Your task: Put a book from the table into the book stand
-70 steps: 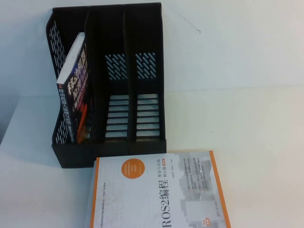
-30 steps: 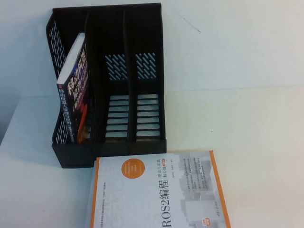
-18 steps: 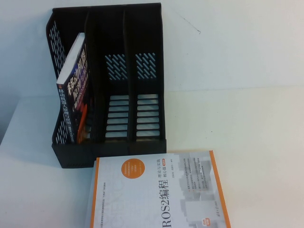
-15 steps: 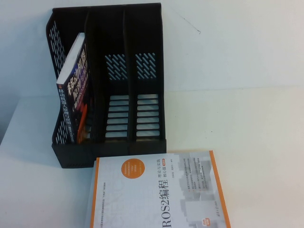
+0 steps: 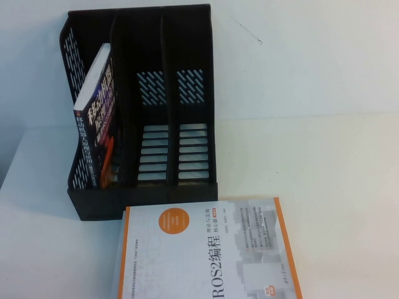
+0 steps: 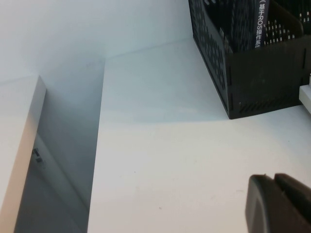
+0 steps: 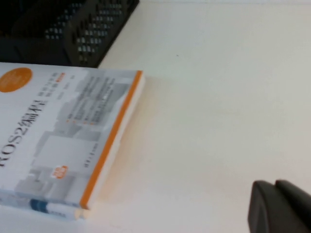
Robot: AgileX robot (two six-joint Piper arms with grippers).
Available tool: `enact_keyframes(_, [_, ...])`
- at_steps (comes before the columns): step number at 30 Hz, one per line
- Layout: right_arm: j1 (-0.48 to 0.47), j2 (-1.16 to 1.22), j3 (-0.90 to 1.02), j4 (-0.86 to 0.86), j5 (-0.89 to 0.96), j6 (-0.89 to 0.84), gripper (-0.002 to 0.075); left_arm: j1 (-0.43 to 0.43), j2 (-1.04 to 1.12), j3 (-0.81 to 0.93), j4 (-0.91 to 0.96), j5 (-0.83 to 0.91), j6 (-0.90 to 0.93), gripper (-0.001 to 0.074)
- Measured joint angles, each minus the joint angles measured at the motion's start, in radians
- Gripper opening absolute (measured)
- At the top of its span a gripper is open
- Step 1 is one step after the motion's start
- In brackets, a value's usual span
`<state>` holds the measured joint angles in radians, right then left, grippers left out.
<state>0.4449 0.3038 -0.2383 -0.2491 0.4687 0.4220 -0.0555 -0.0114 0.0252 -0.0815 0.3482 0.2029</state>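
Note:
The dark book [image 5: 98, 118] with a white Chinese title stands leaning in the leftmost slot of the black book stand [image 5: 187, 81] on the white table [image 5: 324, 168]. Its spine shows in the left wrist view [image 6: 245, 24] inside the stand [image 6: 262, 82]. My left gripper [image 6: 274, 180] is shut and empty, low over the bare table to the stand's left front. My right gripper [image 7: 274, 187] is shut and empty over the table to the right of the white ROS2 book [image 7: 63, 141]. Neither gripper shows in the high view.
The white ROS2 book [image 5: 206, 249] with an orange border lies flat in front of the stand. The stand's middle and right slots hold nothing. The table's left edge [image 6: 97, 145] drops to a gap beside another white surface [image 6: 17, 131].

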Motion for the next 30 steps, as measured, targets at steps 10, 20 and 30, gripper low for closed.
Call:
enact_keyframes(10, [-0.331, -0.255, 0.229, 0.106, -0.258, -0.319, 0.0008, 0.0, 0.0, 0.0, 0.0, 0.0, 0.0, -0.0002])
enact_keyframes(20, [-0.466, -0.315, 0.265, 0.149, -0.152, -0.345, 0.0008, 0.0, 0.0, 0.0, 0.0, 0.0, 0.0, -0.0002])
enact_keyframes(30, [-0.466, -0.315, 0.263, 0.151, -0.131, -0.353, 0.0008, 0.0, 0.0, 0.0, 0.0, 0.0, 0.002, -0.0002])
